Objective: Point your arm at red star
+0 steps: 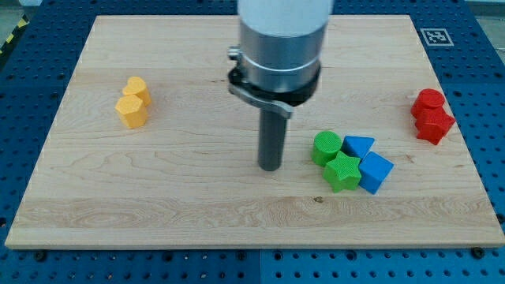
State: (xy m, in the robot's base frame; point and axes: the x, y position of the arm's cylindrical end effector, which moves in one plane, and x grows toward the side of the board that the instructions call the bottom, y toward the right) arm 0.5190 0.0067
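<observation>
The red star [435, 125] lies near the board's right edge, touching a red round block [428, 102] just above it. My tip [271, 166] rests on the board near the middle, far to the left of the red star. A cluster sits between them: a green cylinder [326, 147], a green star [343, 171], a blue triangle [359, 146] and a blue cube [375, 173]. My tip is a short way left of the green cylinder, not touching it.
Two yellow blocks stand at the view's left, a heart-like one [138, 89] above a hexagonal one [131, 110]. The wooden board [158, 205] lies on a blue perforated table. A marker tag [436, 36] is at the board's top right corner.
</observation>
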